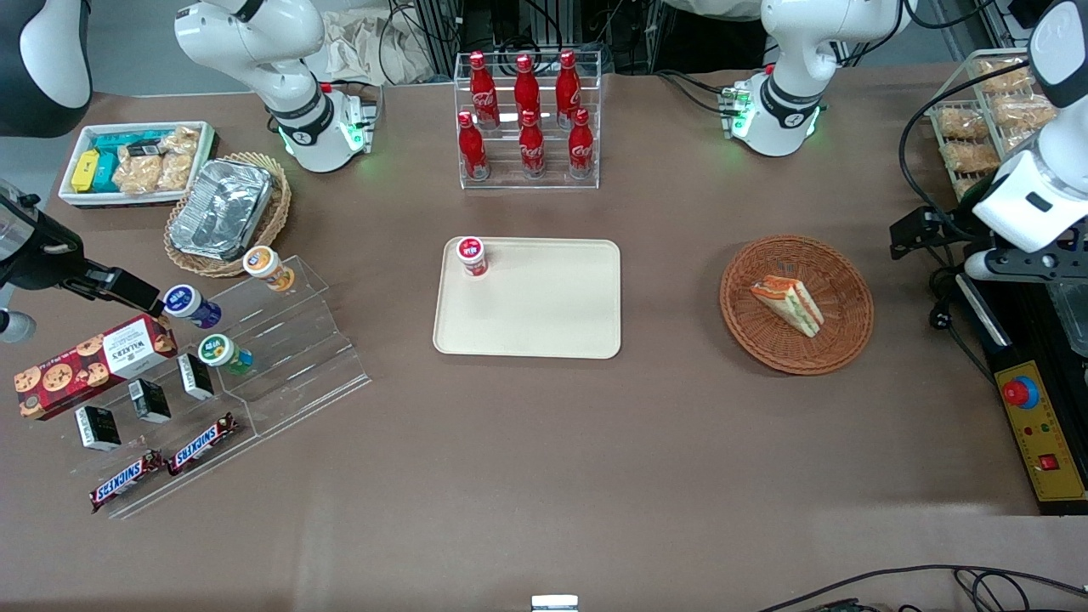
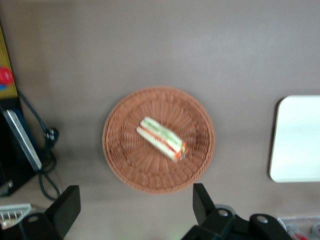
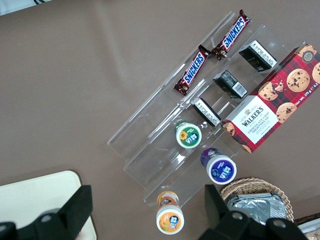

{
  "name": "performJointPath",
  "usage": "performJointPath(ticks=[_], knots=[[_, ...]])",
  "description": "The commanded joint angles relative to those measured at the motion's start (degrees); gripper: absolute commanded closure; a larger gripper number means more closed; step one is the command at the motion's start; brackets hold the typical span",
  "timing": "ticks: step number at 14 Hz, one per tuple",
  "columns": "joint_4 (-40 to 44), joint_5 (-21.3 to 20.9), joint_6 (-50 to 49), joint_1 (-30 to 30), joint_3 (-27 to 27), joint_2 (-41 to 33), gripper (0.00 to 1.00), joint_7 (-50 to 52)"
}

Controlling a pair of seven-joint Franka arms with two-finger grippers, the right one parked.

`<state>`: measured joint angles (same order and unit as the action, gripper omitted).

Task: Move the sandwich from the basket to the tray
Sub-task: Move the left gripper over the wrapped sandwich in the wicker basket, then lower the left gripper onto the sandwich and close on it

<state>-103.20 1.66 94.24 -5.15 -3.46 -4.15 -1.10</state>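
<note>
One sandwich [image 1: 788,303] lying in the reddish-brown basket [image 1: 841,336], roughly at its centre, resting on its side with orange and green filling layers showing along the cut edge. Basket sitting flat on the brown counter [image 1: 595,442], toward the working arm's end, well apart from the tray [image 1: 544,314]. Tray cream-beige, flat on the counter near its middle, carrying a small red-and-white cup [image 1: 472,256] upright in the corner farther from the front camera, toward the parked arm's end; rest of tray surface bare.

Claw [image 2: 136,210] raised high above the counter, hanging over the edge of the basket, well clear of the sandwich. Fingers [image 2: 67,202] spread wide apart, nothing held between them. Sandwich [image 2: 161,138] and basket [image 2: 125,165] both seen whole from the wrist camera, with an edge of the tray [image 2: 295,140] beside the basket.

Clear rack of six red cola bottles [image 1: 527,119] standing farther from the front camera than the tray. Toward the parked arm's end: tan wicker basket with foil container [image 1: 223,209], white bin of snacks [image 1: 136,161], stepped acrylic stand [image 1: 289,340] with small round tubs, a Walkers biscuit box [image 1: 93,364], two Snickers bars [image 1: 161,467]. Wire rack of bagged pastries [image 1: 986,119] at the working arm's end, yellow control box [image 1: 1041,442] nearer the front camera than it
</note>
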Motion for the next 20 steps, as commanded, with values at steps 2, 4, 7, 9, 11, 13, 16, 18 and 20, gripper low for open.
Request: performJointPath(ticks=[2,4,7,9,11,13,16,18,20], knots=[[-9.4,-0.3,1.1,0.1,0.1,-5.7,0.00,3.4],[-14.9,-0.4,5.8,-0.4,0.4,-8.4,0.00,8.2],[-23.2,-0.8,13.5,-1.9,0.9,-11.7,0.00,15.6],[-27.3,-1.0,18.8,-3.1,1.1,-12.5,0.00,22.2],[-30.7,-3.1,21.8,-5.2,1.1,-12.0,0.00,28.7],[-34.4,-9.0,25.9,-5.8,1.5,-10.6,0.00,37.7],[-36.5,-9.7,36.0,-5.8,2.7,-5.4,0.00,53.0],[-36.4,-9.6,39.9,-5.8,3.5,-1.6,0.00,58.0],[-36.5,-9.6,45.0,-5.8,3.5,1.4,0.00,61.2]])
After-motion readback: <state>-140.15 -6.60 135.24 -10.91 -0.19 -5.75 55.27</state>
